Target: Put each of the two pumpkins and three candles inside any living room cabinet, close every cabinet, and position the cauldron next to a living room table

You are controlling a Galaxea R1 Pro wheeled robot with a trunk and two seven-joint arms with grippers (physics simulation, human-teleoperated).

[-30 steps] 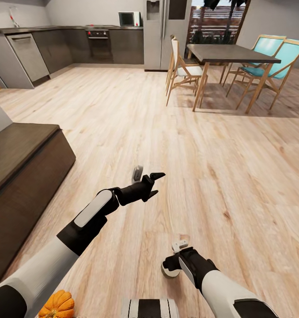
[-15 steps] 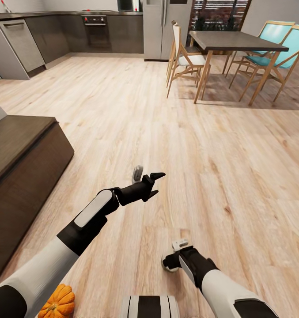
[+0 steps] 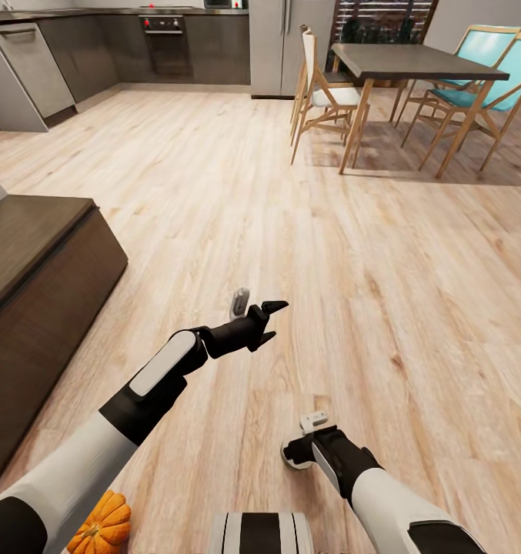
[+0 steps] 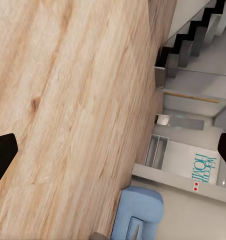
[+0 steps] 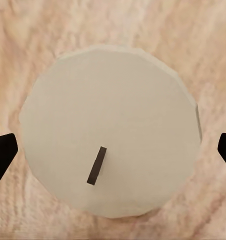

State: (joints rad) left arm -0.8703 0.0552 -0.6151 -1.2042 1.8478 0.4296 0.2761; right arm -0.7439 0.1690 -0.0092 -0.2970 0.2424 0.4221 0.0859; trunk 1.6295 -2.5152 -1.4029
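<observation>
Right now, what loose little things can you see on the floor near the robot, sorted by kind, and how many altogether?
Pumpkins: 1, the orange pumpkin on the floor beside the left arm.
Candles: 1, the candle with its pale round top and dark wick, lying between the open right fingers.
Total: 2

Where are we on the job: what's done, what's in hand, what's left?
Done: nothing I can confirm; the long dark-brown wood cabinet looks shut. In hand: the right gripper hangs open over a stubby grey pale-topped candle on the floor, not gripping it. The left gripper is open and empty. Left: that candle and the orange ribbed pumpkin on the floor.
</observation>
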